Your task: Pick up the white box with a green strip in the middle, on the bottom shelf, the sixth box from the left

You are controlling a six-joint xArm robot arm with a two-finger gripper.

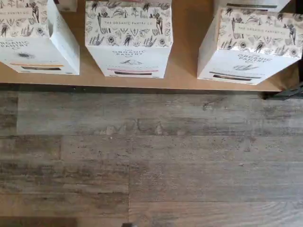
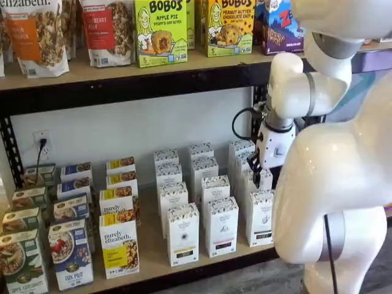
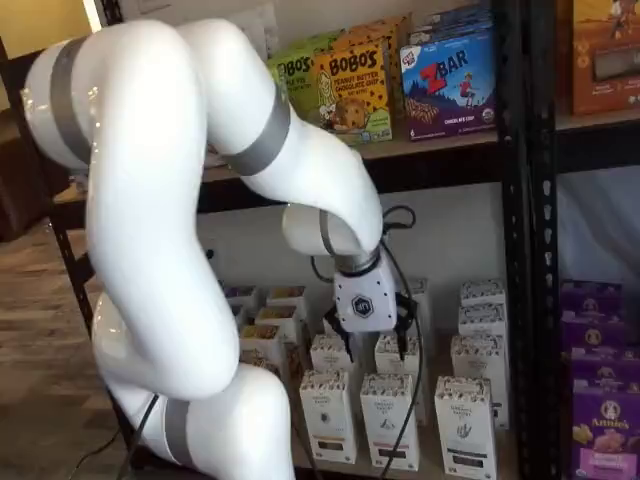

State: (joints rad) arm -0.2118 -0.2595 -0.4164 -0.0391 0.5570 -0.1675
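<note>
Grey plank flooring (image 1: 151,161) fills the wrist view, with the bottom shelf (image 1: 189,80) beyond. From the claw (image 3: 368,338), the white box (image 3: 463,425), standing upright, is found at about four o'clock, lower. Nothing is held; the claw is wide open.

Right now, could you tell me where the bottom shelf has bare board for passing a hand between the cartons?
In the wrist view, the bottom shelf shows a bare lane between the middle white carton and the white box. A narrower gap separates the middle carton from its other neighbour. Behind, the rows stand crowded.
</note>
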